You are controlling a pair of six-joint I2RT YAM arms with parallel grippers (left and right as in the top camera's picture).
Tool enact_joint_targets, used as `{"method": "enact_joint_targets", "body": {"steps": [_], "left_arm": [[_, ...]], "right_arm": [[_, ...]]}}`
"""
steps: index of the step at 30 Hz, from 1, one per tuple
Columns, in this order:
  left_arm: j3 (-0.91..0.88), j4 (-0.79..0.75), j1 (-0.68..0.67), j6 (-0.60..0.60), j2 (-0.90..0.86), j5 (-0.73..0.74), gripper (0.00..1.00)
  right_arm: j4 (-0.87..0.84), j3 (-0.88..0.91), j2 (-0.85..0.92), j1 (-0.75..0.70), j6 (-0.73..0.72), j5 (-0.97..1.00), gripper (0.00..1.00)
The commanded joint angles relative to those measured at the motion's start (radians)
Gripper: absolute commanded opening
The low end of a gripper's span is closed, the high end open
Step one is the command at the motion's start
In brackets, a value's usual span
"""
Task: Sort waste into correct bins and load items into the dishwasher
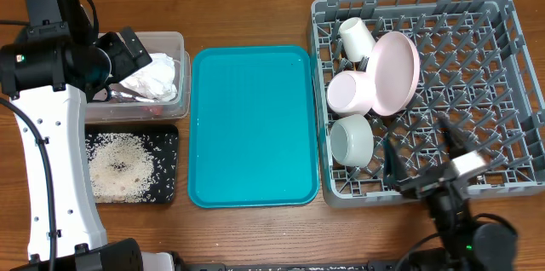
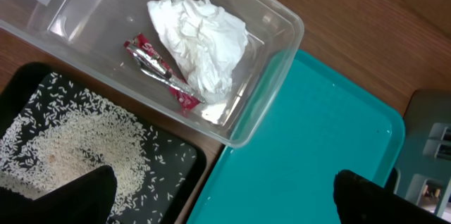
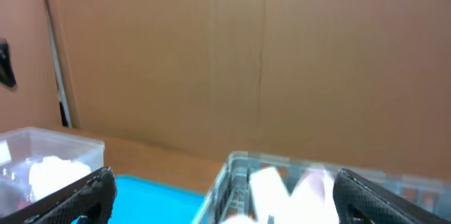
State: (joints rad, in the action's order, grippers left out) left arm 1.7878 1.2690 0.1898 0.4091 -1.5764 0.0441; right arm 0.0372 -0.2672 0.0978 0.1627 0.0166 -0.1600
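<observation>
While open, left hand [image 2: 222, 206] near napkin [image 2: 197, 37]

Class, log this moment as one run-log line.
napkin, wrapper: tub; rice: black tray; plate, cup, bowls: rack; left gripper, right gripper: open

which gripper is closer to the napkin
Left. The left gripper hangs open over the clear tub, above the napkin; the right gripper is far off, over the dish rack's near edge.
</observation>
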Motion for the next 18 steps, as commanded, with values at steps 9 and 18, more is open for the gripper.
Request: {"method": "enact_joint_targets", "body": {"steps": [9, 18], "left_arm": [[0.016, -0.001, 0.000, -0.013, 0.000, -0.007, 1.00], [0.016, -0.001, 0.000, -0.013, 0.000, -0.007, 1.00]], "right_arm": [[-0.119, 0.224, -0.095, -0.014, -0.119, 0.010, 1.00], [-0.004, 0.259, -0.095, -0.056, -0.118, 0.013, 1.00]]}}
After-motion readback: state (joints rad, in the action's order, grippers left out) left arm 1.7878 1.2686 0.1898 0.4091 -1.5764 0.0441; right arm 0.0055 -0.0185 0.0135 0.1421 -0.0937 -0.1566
